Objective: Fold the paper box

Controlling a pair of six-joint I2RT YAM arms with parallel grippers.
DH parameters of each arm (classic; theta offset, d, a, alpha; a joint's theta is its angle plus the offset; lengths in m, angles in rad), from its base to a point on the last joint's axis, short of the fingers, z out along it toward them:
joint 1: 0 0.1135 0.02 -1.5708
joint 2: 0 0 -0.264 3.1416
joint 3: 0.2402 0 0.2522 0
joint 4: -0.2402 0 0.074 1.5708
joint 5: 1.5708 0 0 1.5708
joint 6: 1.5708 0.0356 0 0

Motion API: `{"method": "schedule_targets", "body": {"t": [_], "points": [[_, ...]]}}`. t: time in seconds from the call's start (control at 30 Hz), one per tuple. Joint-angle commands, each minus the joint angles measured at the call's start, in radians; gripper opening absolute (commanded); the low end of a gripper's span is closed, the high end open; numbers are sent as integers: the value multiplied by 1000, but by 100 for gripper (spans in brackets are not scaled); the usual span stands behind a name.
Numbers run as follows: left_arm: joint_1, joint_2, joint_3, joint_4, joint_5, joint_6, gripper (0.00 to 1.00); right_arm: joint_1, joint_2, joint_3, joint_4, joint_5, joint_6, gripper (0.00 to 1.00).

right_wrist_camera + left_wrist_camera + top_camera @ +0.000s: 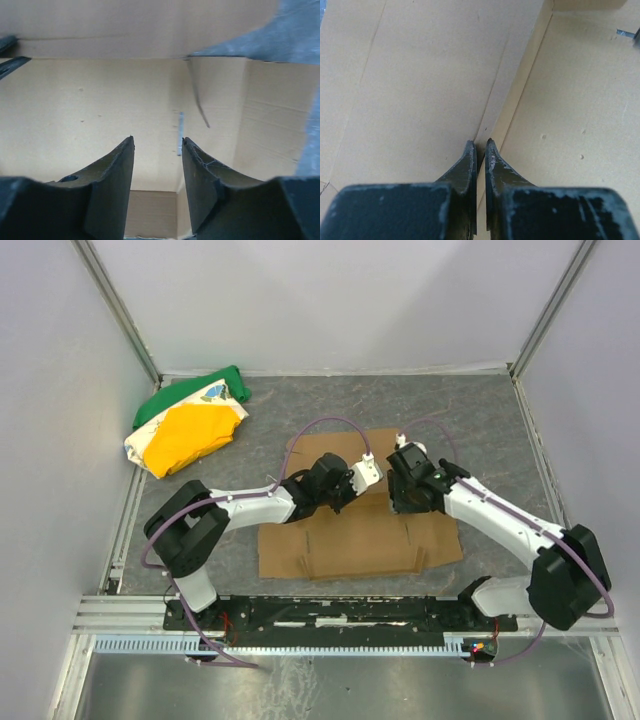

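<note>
Two tools meet over the box (350,540) lying on the surface (480,420): the left tool (480,145) pinches its raised edge narrowly, while the right tool (157,140) stands half-wide and empty, with surface showing beyond it.

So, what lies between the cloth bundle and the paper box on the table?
Only bare grey table, as the top view shows; a purple cable arcs over the edge of the paper box facing the cloth bundle.

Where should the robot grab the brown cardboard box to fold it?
Grip a raised wall's top edge, coming from above. The paper box lies mostly flat on the table, so only upright edges can be pinched; the left gripper seems pinched on one.
</note>
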Motion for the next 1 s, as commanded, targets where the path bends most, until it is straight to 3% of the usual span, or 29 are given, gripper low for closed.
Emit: {"method": "schedule_targets", "body": {"t": [0.0,0.13,0.27,0.73,0.97], "points": [[15,58,-44,-145,-41,-86,3,-92,-110,58,-98,97,-55,53],[16,63,-46,-135,-43,-79,3,-214,-165,26,-162,111,-78,64],[20,60,-47,-132,-38,-77,3,-290,-175,-30,-173,47,-12,64],[23,56,-47,-133,-29,-69,3,-333,-229,-177,-147,122,160,60],[23,58,-48,-135,-7,-62,3,-366,-246,-184,-142,173,163,65]]}}
